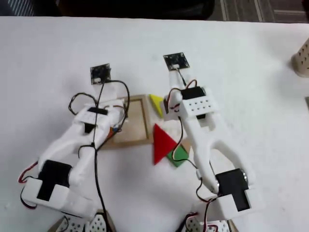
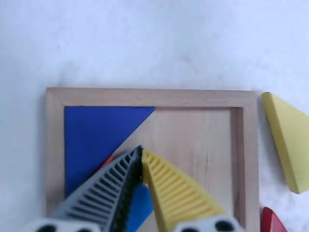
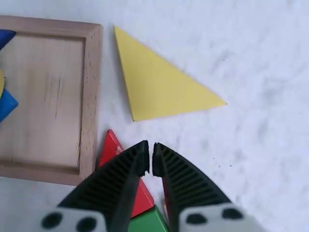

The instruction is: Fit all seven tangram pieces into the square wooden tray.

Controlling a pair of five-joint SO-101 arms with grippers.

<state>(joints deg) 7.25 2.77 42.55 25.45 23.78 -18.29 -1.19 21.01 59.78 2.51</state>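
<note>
The square wooden tray (image 2: pixel 145 96) holds a large blue triangle (image 2: pixel 94 133) in one corner. A smaller blue piece (image 2: pixel 140 210) and an orange sliver (image 2: pixel 107 162) show beside my fingers. My left gripper (image 2: pixel 141 153) hovers shut over the tray's middle, with nothing seen between its fingers. Just outside the tray (image 1: pixel 137 118) lie a yellow triangle (image 3: pixel 157 82), a red triangle (image 1: pixel 161 141) and a green piece (image 1: pixel 179 154). My right gripper (image 3: pixel 149 157) is shut above the red triangle's (image 3: pixel 112 147) tip, near the yellow triangle's edge.
The white table (image 1: pixel 241 72) stretches bare to the right and far side. A beige perforated object (image 1: pixel 301 58) stands at the right edge. Both arms' cables hang over the tray area.
</note>
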